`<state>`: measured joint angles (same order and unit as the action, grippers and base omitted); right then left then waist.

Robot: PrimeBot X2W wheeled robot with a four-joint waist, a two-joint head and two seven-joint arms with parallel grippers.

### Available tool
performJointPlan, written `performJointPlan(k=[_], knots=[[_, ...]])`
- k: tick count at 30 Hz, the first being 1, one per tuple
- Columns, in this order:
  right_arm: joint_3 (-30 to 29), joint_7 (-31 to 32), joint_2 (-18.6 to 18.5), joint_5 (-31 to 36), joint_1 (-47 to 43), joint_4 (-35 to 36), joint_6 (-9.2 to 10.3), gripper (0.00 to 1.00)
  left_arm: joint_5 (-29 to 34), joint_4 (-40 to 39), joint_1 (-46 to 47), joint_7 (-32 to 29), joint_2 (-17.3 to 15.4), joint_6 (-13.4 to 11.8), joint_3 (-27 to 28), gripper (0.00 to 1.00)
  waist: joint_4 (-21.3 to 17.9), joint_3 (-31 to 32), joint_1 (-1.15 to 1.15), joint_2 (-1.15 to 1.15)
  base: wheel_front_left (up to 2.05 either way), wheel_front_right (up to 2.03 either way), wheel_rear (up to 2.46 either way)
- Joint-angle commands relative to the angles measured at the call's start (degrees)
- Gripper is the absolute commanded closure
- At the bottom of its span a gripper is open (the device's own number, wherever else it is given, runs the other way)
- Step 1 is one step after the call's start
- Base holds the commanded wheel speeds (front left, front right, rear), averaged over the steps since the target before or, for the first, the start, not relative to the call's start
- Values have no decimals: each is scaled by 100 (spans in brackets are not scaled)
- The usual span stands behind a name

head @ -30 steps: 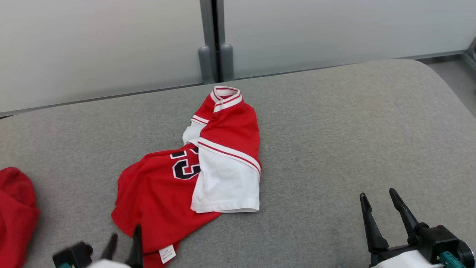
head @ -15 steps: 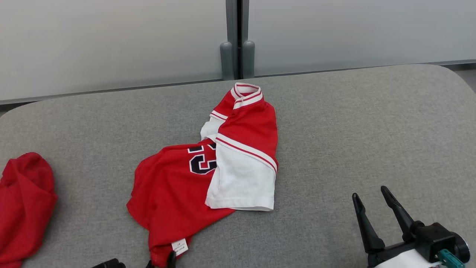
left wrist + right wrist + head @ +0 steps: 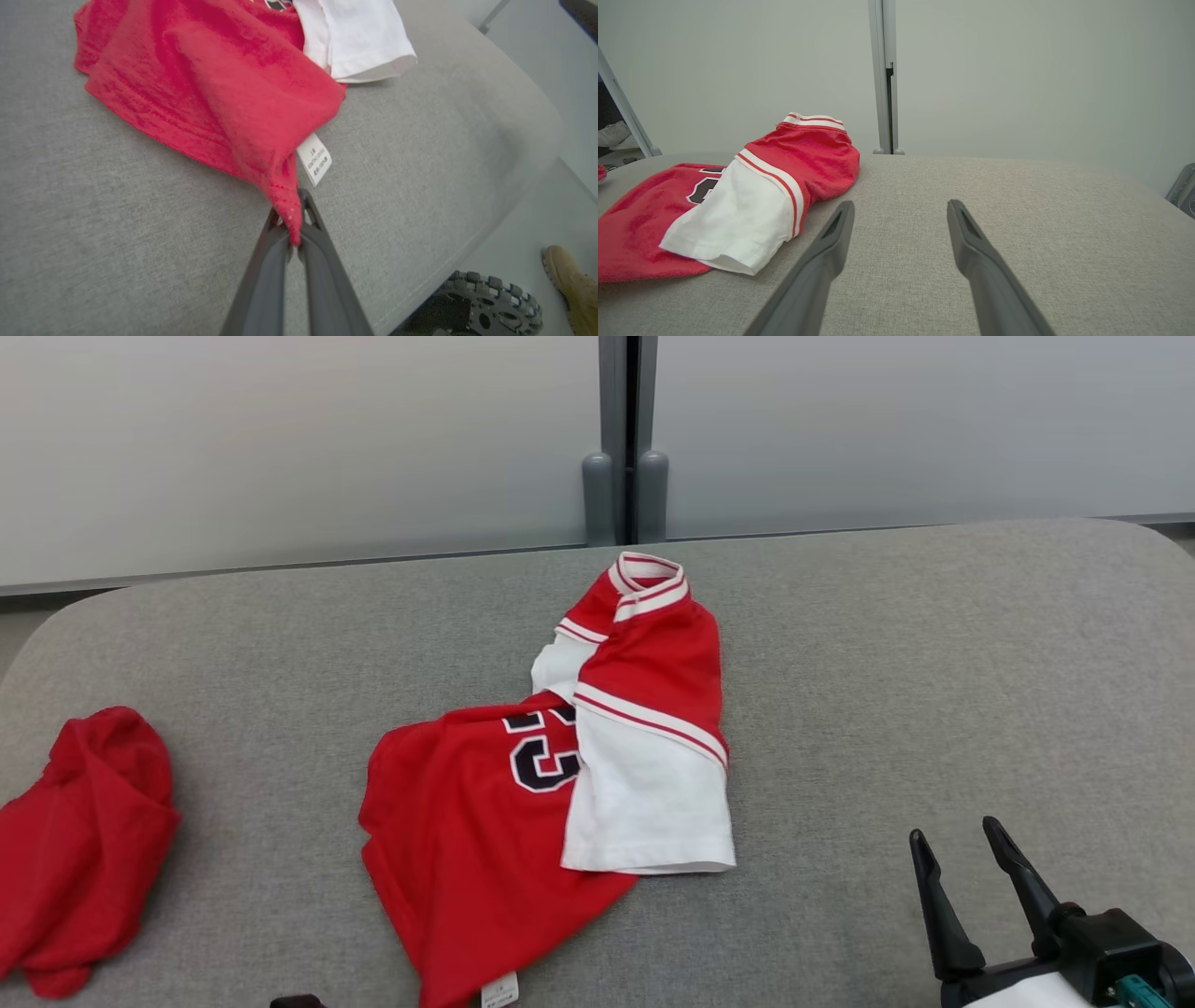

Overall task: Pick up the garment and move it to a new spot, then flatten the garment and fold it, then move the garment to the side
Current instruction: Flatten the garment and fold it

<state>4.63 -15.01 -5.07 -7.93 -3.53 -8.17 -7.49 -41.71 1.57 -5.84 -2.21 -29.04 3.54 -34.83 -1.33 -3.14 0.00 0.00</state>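
Observation:
A red and white jersey [image 3: 560, 775] with dark numbers lies crumpled in the middle of the grey padded table [image 3: 887, 644]. In the left wrist view my left gripper [image 3: 290, 212] is shut on the jersey's [image 3: 224, 84] lower red hem corner, next to its white label [image 3: 314, 159], and the cloth is drawn taut toward it. My right gripper [image 3: 962, 845] stands open at the lower right of the head view, with nothing between its fingers. Seen from the right wrist, the jersey [image 3: 738, 205] lies left of the open right gripper [image 3: 896, 210].
A second red garment [image 3: 79, 845] lies bunched at the table's left end. A pale wall with a grey post [image 3: 624, 439] runs behind the table. Beyond the table's near edge are a toothed wheel [image 3: 486, 308] and a person's tan shoe [image 3: 570, 284].
The head camera has swung left, shifting the whole picture right. My left gripper has moved level past the bottom edge of the head view, and the jersey's lower corner is stretched further toward me.

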Motion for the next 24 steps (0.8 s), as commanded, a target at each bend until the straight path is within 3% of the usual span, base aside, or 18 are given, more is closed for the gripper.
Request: performJointPlan(k=[1,3,6,12,13,14,15,16,21,24], knots=[[-10,-26,-10,6,-36,31,-1,0,172,-209,-40,-226,-315,133,-182,100,131,3,0,0,0,0,0],[36,-26,-19,28,-7,27,-1,0,326,-339,-33,-521,-659,245,-440,100,181,0,0,0,0,0,0],[45,-26,-16,19,85,6,-1,0,381,-346,68,-744,-926,352,-754,100,217,-4,0,0,0,0,0],[110,-26,9,11,107,-31,-1,0,379,182,269,-538,-994,392,-917,100,201,8,0,0,0,0,0],[116,-27,11,7,91,-36,-1,0,343,300,283,-481,-953,368,-880,94,195,13,0,0,0,0,0],[126,-26,11,2,73,-40,-1,0,291,442,259,-457,-914,341,-856,60,184,19,0,0,0,0,0],[124,-27,9,-2,55,-49,-1,0,241,553,227,-427,-880,305,-829,8,171,26,0,0,0,0,0],[126,-26,9,0,40,-57,-1,0,136,668,174,-459,-845,268,-792,0,157,41,0,0,0,0,0],[80,-26,0,-1,-16,-58,-1,0,-400,793,-8,-529,-720,125,-544,0,135,79,0,0,0,0,0],[67,-27,-3,7,-25,-61,-1,0,-648,700,-142,-567,-816,-48,-353,0,131,103,0,0,0,0,0]])
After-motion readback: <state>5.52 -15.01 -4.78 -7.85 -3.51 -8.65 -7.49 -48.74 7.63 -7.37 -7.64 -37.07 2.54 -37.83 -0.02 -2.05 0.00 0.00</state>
